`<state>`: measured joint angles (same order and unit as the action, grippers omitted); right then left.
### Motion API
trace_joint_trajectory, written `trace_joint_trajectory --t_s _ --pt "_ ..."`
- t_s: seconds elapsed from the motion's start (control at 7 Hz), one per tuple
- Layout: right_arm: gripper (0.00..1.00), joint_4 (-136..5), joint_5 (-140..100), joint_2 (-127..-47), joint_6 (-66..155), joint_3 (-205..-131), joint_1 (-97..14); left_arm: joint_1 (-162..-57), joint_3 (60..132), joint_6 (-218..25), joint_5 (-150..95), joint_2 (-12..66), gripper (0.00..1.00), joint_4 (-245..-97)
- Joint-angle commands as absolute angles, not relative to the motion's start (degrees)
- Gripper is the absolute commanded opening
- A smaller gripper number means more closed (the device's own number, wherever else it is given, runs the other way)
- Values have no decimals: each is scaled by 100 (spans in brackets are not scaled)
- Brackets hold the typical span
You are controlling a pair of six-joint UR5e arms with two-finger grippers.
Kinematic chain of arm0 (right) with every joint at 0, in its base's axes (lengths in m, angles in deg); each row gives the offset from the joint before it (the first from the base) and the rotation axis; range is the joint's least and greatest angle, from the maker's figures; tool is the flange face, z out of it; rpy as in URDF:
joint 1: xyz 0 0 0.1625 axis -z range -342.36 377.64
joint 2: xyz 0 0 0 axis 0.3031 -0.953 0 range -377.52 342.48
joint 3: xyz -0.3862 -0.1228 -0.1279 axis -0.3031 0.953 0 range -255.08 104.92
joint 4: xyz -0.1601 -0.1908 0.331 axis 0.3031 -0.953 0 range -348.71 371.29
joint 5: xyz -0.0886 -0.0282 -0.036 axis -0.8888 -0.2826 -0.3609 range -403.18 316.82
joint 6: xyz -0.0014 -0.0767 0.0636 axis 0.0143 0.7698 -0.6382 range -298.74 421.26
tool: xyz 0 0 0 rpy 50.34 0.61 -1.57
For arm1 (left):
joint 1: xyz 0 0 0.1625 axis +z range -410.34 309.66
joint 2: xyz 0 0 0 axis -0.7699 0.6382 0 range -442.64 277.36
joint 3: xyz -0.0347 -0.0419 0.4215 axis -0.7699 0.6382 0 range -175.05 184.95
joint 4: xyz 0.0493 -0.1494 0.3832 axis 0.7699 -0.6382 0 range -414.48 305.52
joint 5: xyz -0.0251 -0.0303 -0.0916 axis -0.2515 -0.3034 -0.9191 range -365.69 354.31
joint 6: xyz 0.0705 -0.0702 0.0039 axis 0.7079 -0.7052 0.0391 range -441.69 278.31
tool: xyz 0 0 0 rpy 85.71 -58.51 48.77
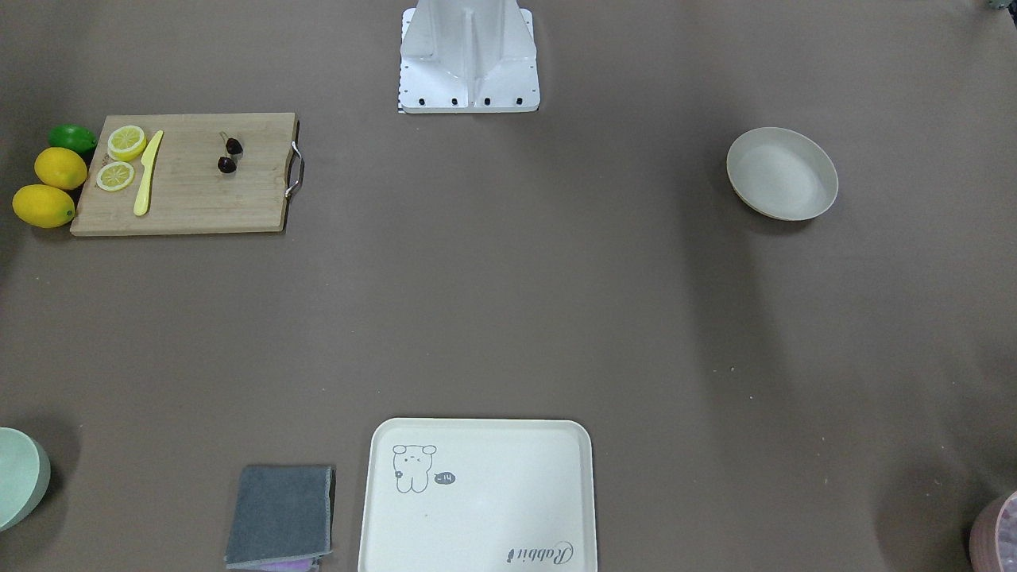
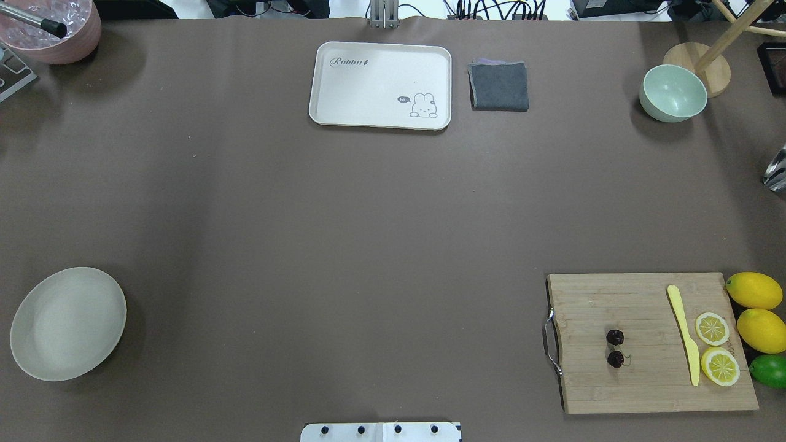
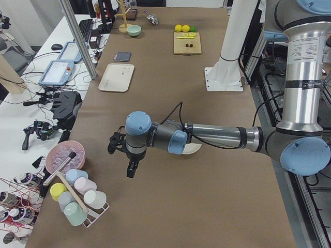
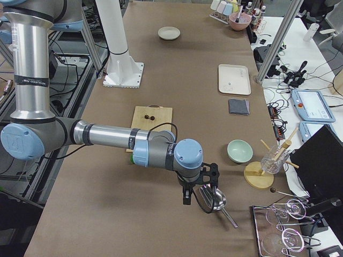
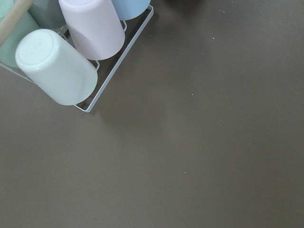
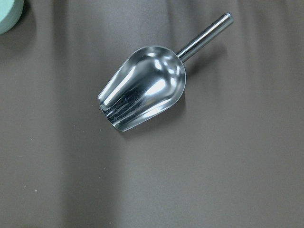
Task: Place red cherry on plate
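The red cherry [image 2: 614, 347], a dark maroon pair joined by stems, lies on the wooden cutting board [image 2: 651, 374] at the robot's near right. The plate [image 2: 67, 323], round and cream-white, sits empty at the near left. Neither gripper shows in the overhead or front views. In the exterior left view the left gripper [image 3: 130, 168] hangs over the table's left side beside a cup rack [image 3: 77, 199], and its arm hides most of the plate [image 3: 195, 150]. In the exterior right view the right gripper [image 4: 195, 195] hovers over a metal scoop [image 6: 142, 92]. Both are open.
On the board lie a yellow knife [image 2: 684, 331] and two lemon slices [image 2: 712, 328]; two lemons [image 2: 754, 290] and a lime [image 2: 769, 370] sit beside it. A rabbit-print tray [image 2: 381, 85], grey cloth [image 2: 498, 86], mint bowl [image 2: 673, 93] and pink tub [image 2: 52, 31] line the far edge.
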<state>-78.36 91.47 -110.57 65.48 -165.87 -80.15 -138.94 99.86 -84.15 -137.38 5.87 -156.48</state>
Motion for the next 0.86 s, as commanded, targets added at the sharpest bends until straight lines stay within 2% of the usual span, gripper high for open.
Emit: trace_joint_trajectory --t_s 0.0,0.71 --pt "100 -7836 9156 -11068 6548 -16595 -8027 -13894 9978 -8415 -13744 578 98 -15652" --pt "100 -7836 9164 -11077 6548 -16595 -8027 -13894 9952 -8424 -13744 578 98 -15626"
